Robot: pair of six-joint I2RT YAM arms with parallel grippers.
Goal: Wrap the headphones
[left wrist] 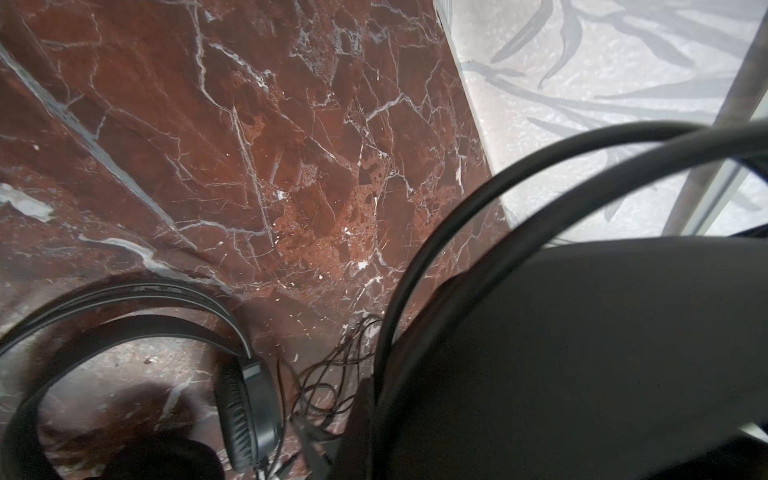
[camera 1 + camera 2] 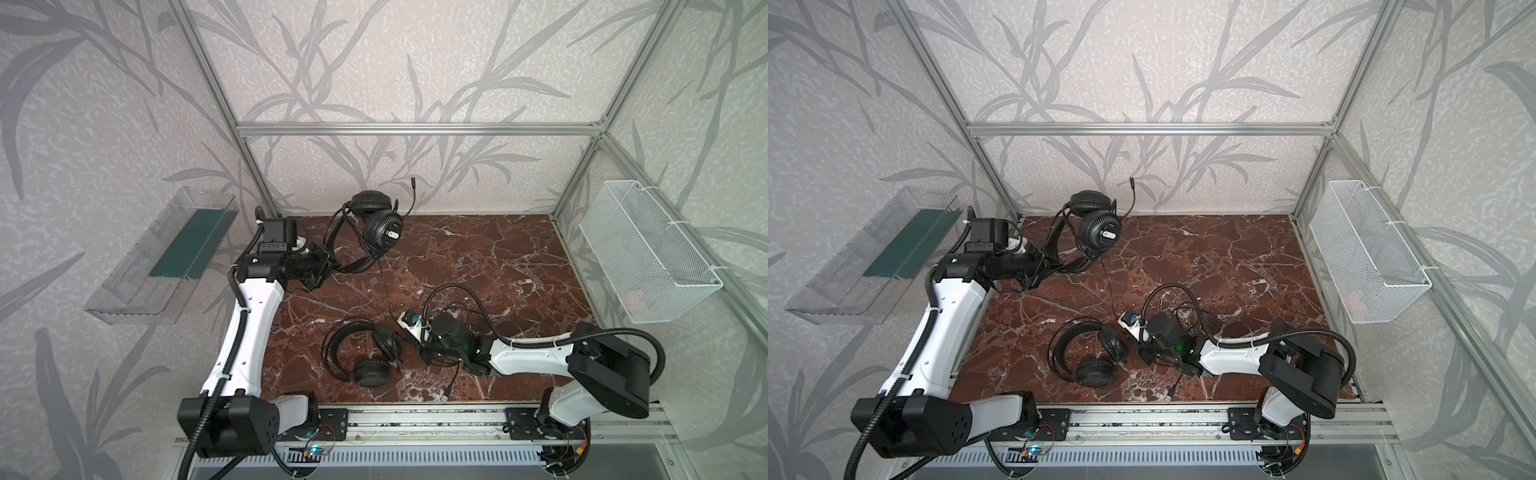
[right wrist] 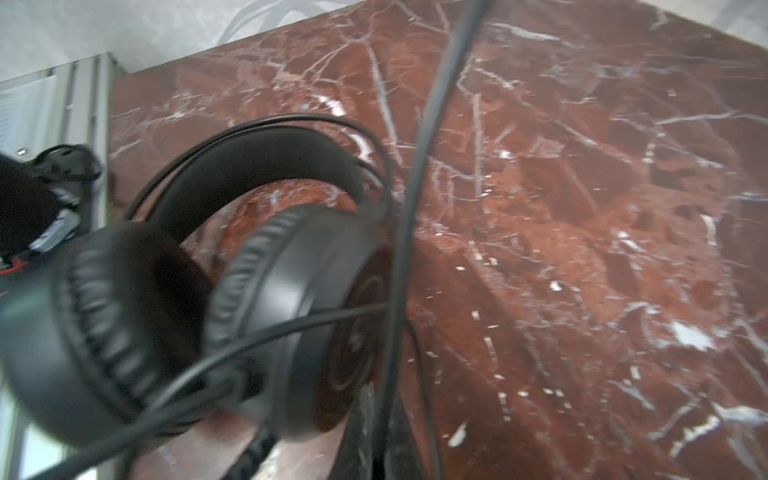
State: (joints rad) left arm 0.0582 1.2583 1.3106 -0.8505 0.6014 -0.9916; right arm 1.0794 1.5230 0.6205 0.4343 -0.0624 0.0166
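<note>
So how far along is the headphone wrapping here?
Done: nothing clearly; a cable tangle lies beside the near headset. In hand: left gripper shut on the headband of the far headset, right gripper apparently shut on its cable. Left: winding that cable up.

Black headset point(image 3: 257, 257), 2 padded earcups point(image 3: 104, 324), on red marble tabletop point(image 3: 582, 208), thin black cable point(image 3: 415, 166) crossing it

walls: grey leaf wallpaper point(image 2: 415, 62) | table: red-brown marble point(image 2: 498, 257) | frame: aluminium point(image 2: 415, 126) | right wall: white mesh basket point(image 2: 648, 257)

Far headset point(image 2: 383, 230) behind near headset point(image 2: 371, 371)
</note>
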